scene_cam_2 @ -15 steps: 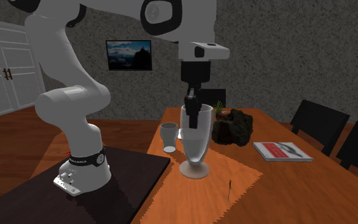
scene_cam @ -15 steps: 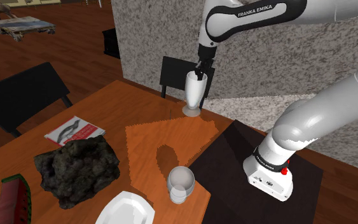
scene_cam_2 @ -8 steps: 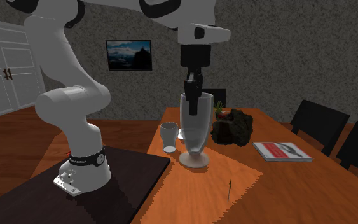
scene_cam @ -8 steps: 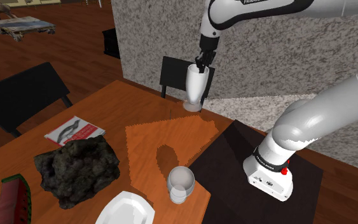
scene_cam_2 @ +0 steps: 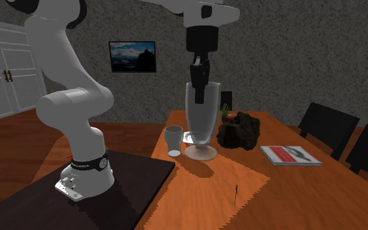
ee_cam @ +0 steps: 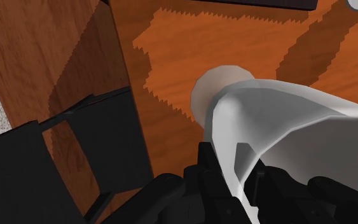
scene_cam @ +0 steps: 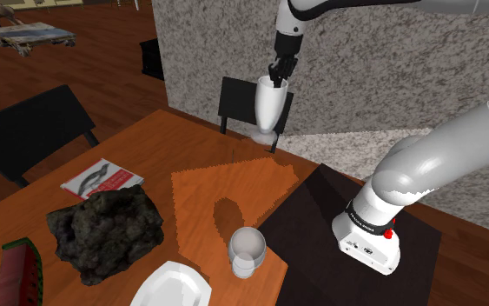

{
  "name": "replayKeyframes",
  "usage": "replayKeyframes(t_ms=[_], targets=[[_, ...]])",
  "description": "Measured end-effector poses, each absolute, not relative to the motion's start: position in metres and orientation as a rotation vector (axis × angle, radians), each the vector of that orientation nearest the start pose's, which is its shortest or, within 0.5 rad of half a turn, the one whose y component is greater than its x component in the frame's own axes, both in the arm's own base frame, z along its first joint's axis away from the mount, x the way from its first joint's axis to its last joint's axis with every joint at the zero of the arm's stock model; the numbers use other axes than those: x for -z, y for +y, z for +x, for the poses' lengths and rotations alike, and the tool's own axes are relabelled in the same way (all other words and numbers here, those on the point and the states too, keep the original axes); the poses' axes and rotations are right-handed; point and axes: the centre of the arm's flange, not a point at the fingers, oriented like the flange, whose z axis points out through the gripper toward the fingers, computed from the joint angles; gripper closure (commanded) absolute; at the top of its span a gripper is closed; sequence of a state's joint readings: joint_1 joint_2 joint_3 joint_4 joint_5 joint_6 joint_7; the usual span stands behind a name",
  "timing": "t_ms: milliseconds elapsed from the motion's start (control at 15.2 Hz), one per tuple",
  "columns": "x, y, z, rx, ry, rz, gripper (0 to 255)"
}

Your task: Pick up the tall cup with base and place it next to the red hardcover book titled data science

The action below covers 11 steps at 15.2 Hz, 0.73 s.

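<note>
The jaws are closed on the rim wall of the tall cup (scene_cam_2: 201, 117), one finger inside and one outside; the cup hangs below them, its round base clear of the tabletop (scene_cam_2: 293, 189)

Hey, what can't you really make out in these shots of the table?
Book: title too small to read, shoulder and second exterior views.
Watermelon slice: cut off by the shoulder view's bottom edge.
Plate: likewise cut off there.
Tall cup: wrist view's right edge cuts it; the jaws hide the gripped rim.
</note>
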State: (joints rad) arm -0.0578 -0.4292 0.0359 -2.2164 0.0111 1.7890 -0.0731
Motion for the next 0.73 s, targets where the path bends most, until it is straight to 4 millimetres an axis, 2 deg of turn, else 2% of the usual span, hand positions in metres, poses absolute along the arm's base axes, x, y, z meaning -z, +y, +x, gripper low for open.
replayKeyframes(t_ms=[726], targets=[[-0.604, -0.008, 0.424, 0.002, -0.072, -3.145, 255]])
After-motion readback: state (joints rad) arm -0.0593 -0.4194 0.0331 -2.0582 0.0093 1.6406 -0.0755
